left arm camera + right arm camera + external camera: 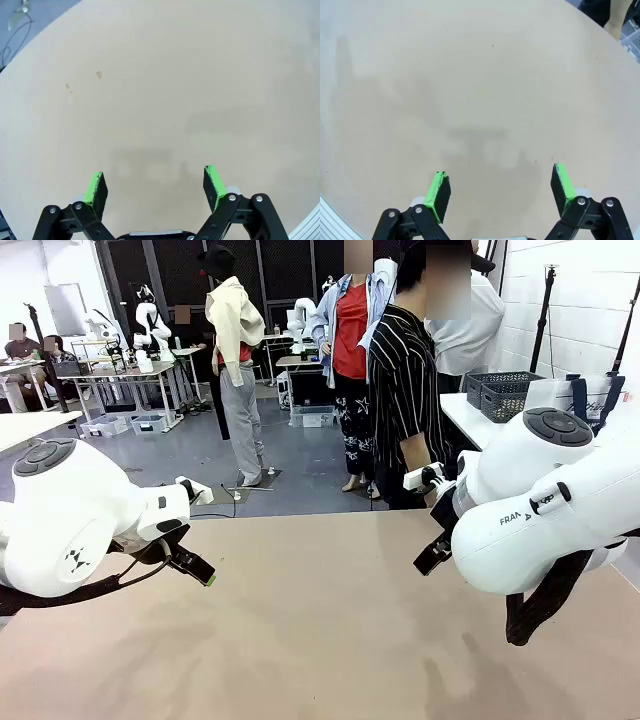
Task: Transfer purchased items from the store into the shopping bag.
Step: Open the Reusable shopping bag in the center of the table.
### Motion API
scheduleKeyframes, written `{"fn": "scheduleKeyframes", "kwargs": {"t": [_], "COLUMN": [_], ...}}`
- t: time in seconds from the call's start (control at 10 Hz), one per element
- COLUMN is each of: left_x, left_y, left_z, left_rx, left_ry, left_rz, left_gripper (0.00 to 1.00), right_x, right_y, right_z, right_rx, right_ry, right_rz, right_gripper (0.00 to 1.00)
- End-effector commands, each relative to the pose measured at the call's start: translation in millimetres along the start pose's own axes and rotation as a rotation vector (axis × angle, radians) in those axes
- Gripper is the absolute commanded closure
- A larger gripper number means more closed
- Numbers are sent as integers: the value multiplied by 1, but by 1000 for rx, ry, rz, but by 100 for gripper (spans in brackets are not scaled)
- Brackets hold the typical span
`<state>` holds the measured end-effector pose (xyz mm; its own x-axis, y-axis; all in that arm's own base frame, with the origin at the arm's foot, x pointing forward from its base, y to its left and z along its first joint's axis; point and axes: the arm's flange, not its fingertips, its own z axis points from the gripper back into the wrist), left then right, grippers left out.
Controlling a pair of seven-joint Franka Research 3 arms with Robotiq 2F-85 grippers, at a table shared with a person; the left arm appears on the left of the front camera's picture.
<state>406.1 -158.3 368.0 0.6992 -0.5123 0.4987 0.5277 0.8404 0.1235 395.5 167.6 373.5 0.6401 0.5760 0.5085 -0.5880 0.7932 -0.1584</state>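
The big beige worktop [320, 640] lies under the white left arm [70, 520] and the white right arm [560, 510]. A person in a black striped shirt [405, 390] stands at its far side. On a white side table [460, 415] at the far right sit the dark grey lattice basket [505, 390] and, just beside it, the white plastic bag with navy straps [556, 392]. The left gripper [155, 182] and the right gripper [500, 187] hang over the worktop, fingers wide, holding nothing.
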Motion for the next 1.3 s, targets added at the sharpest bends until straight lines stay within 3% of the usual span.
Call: {"fn": "scheduleKeyframes", "kwargs": {"t": [0.0,0.9,1.2], "left_x": [0,0,-22], "left_y": [0,-1,67], "left_z": [1,0,106], "left_rx": [1,0,236], "left_ry": [-2,0,-172], "left_rz": [1,-3,140], "left_gripper": [0,0,0], "right_x": [0,0,2], "right_y": [0,0,-71], "right_z": [0,0,83], "right_rx": [0,0,-187], "right_ry": [0,0,-182], "right_rz": [0,1,-191], "right_gripper": [0,0,0]}}
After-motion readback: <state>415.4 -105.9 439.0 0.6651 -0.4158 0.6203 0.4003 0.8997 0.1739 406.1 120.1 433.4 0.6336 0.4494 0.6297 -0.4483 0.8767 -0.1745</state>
